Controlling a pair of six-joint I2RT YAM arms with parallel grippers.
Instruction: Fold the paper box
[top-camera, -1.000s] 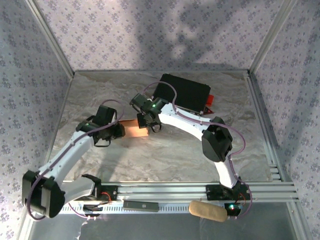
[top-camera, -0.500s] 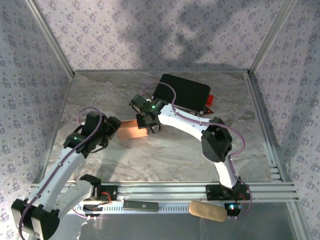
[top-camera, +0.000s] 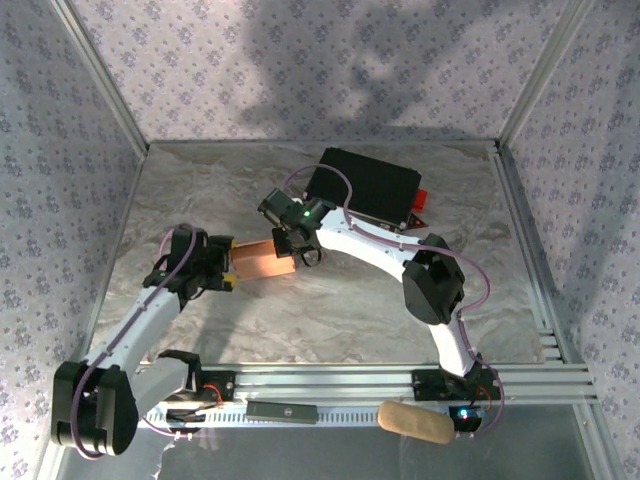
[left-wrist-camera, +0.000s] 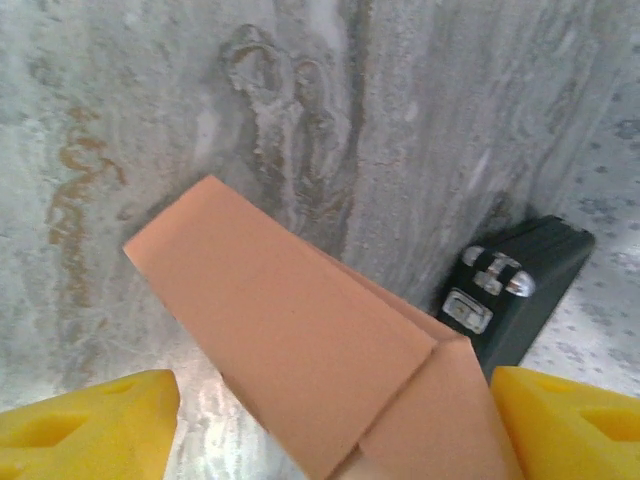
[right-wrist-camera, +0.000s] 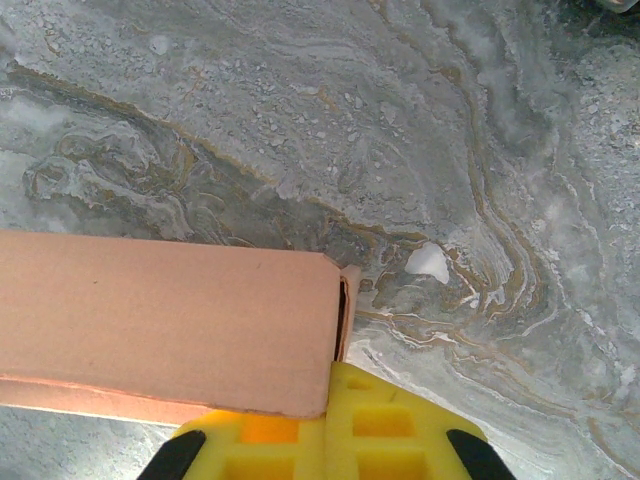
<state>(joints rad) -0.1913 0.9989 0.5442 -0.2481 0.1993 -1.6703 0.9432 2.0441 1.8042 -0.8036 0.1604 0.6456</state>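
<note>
We see the left gripper (left-wrist-camera: 325, 390) spread around the box (top-camera: 262, 262), and the right gripper (right-wrist-camera: 335, 378) pinches its end.

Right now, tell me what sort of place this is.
Probably a robot test cell, not a home: patterned walls on an aluminium frame, a marble-look tabletop, and the left arm and right arm bolted to a rail.

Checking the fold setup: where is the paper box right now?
In the top view, the paper box sits left of centre, between the left gripper and right gripper.
</note>
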